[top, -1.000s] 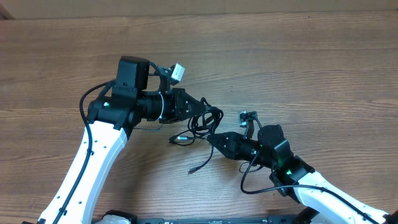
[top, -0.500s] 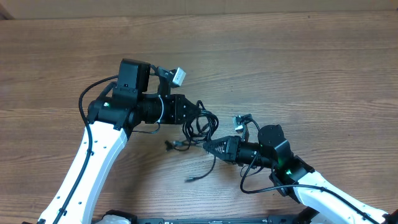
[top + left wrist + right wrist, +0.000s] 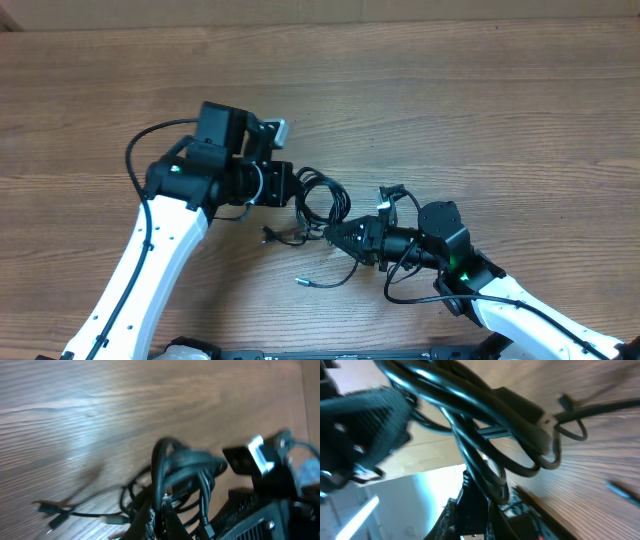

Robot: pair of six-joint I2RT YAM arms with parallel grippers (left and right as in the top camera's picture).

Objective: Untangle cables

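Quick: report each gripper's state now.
Left gripper: shut on the cables.
Right gripper: shut on the cables.

Thin black flexible cables bunched mid-table, pinched between left gripper on the left and right gripper at front right. One loose plug end hanging above brown wooden table, in front of the bunch.

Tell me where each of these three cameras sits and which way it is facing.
Overhead: above the table, facing straight down; both arms, left tool, right tool and cables show.
Left wrist: on the left arm, looking along the left tool at the cables.
Right wrist: on the right arm, looking along the right tool at the cables.
Shared: the cables.
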